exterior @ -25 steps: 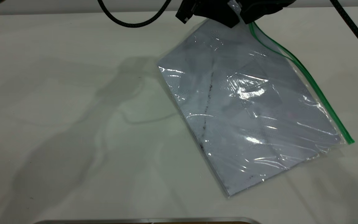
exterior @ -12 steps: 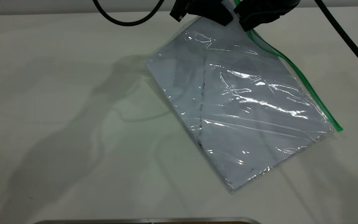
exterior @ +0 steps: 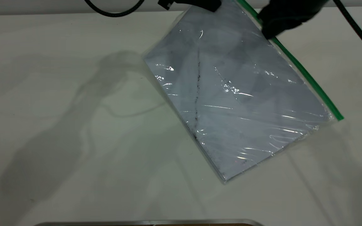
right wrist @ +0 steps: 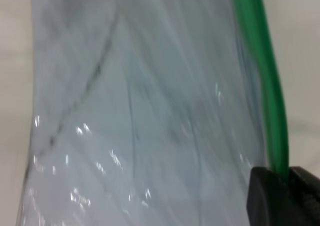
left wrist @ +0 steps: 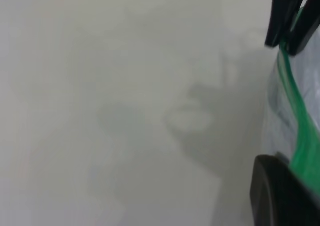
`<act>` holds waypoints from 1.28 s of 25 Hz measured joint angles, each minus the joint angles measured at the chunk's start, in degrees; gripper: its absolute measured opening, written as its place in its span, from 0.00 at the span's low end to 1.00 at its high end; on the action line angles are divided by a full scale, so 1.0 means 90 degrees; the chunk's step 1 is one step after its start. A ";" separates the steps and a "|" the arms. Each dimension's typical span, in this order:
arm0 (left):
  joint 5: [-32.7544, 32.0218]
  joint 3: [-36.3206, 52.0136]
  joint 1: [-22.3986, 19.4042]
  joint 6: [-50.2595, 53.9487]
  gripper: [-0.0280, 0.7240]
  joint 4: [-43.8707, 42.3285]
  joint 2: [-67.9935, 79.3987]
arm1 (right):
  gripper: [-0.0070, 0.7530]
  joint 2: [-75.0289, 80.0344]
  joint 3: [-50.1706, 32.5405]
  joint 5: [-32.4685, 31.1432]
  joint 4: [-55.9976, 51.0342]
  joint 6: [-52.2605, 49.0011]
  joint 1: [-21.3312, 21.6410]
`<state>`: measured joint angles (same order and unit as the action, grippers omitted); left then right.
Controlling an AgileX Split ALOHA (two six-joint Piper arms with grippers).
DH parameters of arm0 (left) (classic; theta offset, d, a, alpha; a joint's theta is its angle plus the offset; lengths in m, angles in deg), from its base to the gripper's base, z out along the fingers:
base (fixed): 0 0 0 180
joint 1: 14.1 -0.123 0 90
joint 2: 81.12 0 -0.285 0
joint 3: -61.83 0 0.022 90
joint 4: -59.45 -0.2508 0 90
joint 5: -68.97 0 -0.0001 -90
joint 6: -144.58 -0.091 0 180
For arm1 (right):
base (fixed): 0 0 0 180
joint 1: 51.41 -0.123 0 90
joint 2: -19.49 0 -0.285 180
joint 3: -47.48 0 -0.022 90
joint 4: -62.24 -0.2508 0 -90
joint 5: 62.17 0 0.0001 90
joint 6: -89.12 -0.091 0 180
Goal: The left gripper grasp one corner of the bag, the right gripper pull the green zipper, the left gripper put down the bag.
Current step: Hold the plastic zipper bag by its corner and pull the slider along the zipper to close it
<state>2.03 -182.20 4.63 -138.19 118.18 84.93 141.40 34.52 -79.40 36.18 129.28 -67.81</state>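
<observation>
The bag [exterior: 237, 94] is a clear pouch with white paper and a dark smudge line inside. It hangs tilted, its top raised and its near corner resting on the table [exterior: 58, 141]. My left gripper [exterior: 211, 3] is at the top edge of the exterior view, shut on the bag's upper corner; one of its fingers [left wrist: 277, 196] shows beside the green strip. My right gripper [exterior: 270, 31] is shut on the green zipper [exterior: 306, 78], a short way along it from the left gripper. In the right wrist view the strip [right wrist: 272, 101] runs between its fingers [right wrist: 265, 196].
Black braided cables hang at the back left [exterior: 112, 13] and along the right side [exterior: 361, 29]. A metal edge [exterior: 149, 222] runs along the table's front. The arms' shadows fall on the table's left half.
The left gripper has lifted the bag's corner up and to the left. The right gripper has slid along the green strip away from it. The strip, split and slack before, now runs straight.
</observation>
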 joint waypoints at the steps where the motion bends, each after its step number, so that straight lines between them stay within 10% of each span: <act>1: 0.0000 -0.0009 -0.0048 0.0027 0.11 -0.0037 0.0000 | 0.06 0.0005 -0.0005 -0.0186 0.0011 0.0000 0.0075; 19: 0.0000 -0.0016 -0.0233 0.1540 0.11 -0.1799 -0.0052 | 0.06 0.0012 -0.0012 -0.2765 0.0834 -0.0297 0.0963; 32: 0.0006 -0.0016 -0.0236 0.2278 0.16 -0.2304 -0.0052 | 0.20 0.0012 -0.0012 -0.2534 0.1429 -0.1101 0.1005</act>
<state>2.09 -182.35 2.51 -117.69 97.44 84.45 141.51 34.42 -102.20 49.04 119.37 -58.77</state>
